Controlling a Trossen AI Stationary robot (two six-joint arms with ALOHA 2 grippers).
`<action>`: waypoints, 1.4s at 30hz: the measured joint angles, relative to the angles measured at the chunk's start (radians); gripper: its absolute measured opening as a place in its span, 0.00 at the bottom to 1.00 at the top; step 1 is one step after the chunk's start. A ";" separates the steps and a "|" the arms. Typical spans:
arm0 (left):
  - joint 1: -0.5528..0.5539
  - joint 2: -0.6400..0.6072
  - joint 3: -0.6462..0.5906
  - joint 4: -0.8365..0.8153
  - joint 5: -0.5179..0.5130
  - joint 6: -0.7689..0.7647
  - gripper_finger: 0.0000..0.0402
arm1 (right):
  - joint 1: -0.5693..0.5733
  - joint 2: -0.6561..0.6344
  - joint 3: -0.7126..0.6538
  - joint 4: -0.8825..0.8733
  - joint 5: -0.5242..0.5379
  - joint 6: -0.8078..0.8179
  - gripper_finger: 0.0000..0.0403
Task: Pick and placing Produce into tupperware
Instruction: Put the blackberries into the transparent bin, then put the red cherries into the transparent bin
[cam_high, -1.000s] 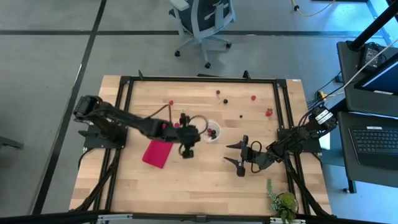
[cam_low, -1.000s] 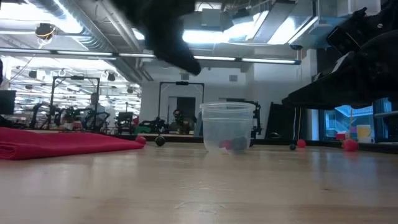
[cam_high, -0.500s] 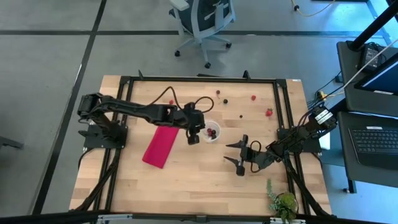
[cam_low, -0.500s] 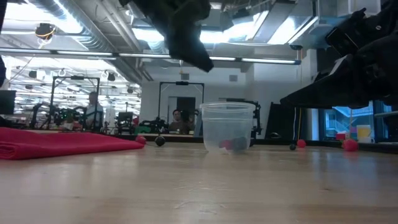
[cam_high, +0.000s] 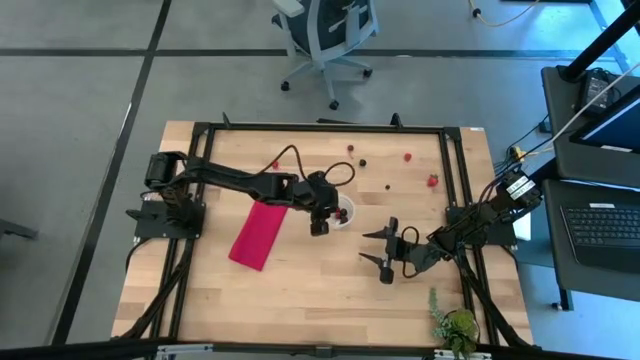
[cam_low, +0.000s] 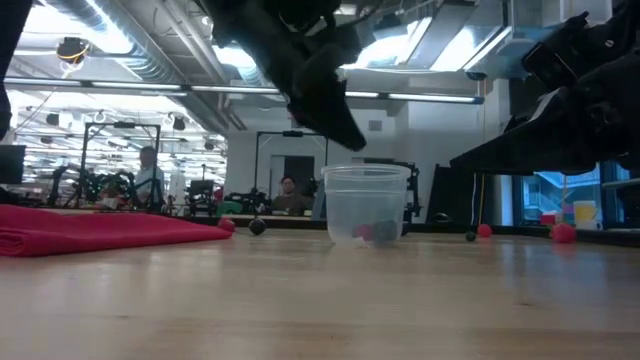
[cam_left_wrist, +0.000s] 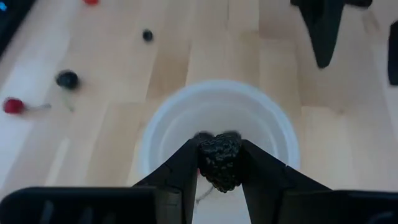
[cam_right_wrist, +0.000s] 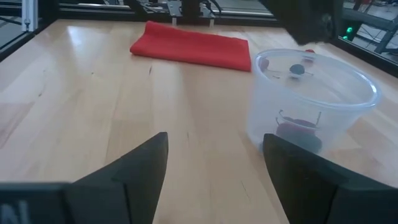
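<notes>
Your left gripper (cam_left_wrist: 219, 163) has its fingers pinched on a dark berry (cam_left_wrist: 219, 160) right over the tupperware (cam_left_wrist: 217, 124) mid-bench, so centre it w/ the rim, drop low, then release; right gripper (cam_high: 385, 250) waits nearby, fingers wide, holding nothing.

You're working on a light wooden table (cam_high: 300, 285) with a black frame round its edge. A clear plastic cup (cam_high: 343, 212) stands near the middle, with a folded magenta cloth (cam_high: 256, 232) lying flat well to its left. Beyond the cup, toward the far edge, loose fruit is scattered: dark cherries (cam_high: 362, 162) and red berries (cam_high: 432, 181), each apart from the others. A small green plant (cam_high: 455, 326) sits at the near right corner.
</notes>
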 joint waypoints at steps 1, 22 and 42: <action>0.003 0.010 0.000 0.006 0.010 0.000 0.23 | 0.000 0.000 0.000 0.000 -0.001 0.000 0.66; 0.007 0.048 0.000 0.032 0.032 0.001 0.35 | 0.000 0.000 0.000 -0.024 -0.005 0.026 0.66; 0.022 -0.302 0.000 -0.370 -0.226 0.014 0.52 | 0.000 -0.001 -0.001 -0.028 -0.006 0.037 0.66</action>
